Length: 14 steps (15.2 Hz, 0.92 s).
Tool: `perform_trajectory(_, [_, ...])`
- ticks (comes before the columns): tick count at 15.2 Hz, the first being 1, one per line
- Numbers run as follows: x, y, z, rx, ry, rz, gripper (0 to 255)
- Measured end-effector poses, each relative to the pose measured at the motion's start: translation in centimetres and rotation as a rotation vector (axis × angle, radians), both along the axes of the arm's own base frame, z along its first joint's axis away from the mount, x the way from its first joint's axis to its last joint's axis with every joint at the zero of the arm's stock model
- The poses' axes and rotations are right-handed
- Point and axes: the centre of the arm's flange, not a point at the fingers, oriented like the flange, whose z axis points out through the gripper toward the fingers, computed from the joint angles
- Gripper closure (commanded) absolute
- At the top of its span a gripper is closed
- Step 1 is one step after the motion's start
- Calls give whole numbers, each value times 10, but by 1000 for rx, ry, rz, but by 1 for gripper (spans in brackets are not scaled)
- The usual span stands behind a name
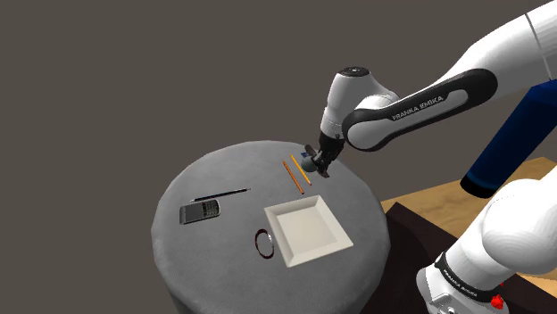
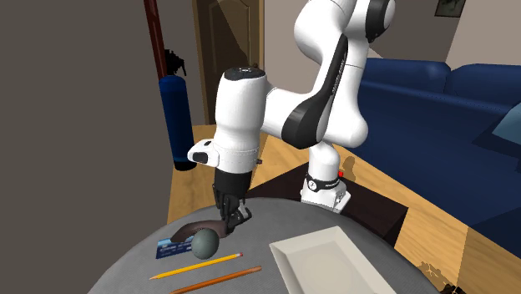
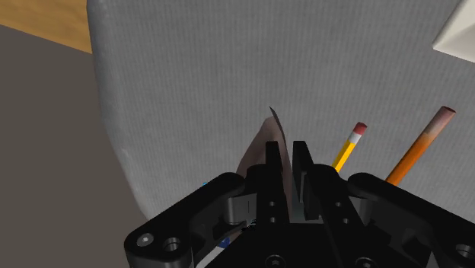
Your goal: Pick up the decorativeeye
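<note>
Clasping decorative eye (image 2: 204, 241), wedged inside pincer (image 2: 233, 220)

Flat, even light; shoulder view dim, second exterior view brighter.

item count, as visible:

- table (image 1: 183, 259): one, round, grey.
- yellow pencil (image 2: 196, 267): one. orange pencil (image 2: 219, 280): one. pencils in total: two.
- tray (image 1: 308, 230): one, white, square.
- phone (image 1: 200, 211): one.
- pen (image 1: 221, 194): one, thin, black.
- ring (image 1: 263, 243): one.
- eye ornament (image 2: 205, 242): one, a grey ball on a brown stem.
- card (image 2: 171, 248): one, blue.
- robot arm (image 1: 419, 103): one, carrying one gripper (image 3: 287, 148) with two fingers (image 3: 272, 175).
- off the table: one blue cylinder (image 2: 179, 117), one blue sofa (image 2: 434, 108).
</note>
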Motion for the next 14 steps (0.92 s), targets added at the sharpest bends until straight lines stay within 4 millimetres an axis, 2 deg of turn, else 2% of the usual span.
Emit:
perform_trajectory(4, [0,0,5,0,0,0,255])
perform_trajectory(14, [0,1,58,0,0,0,255])
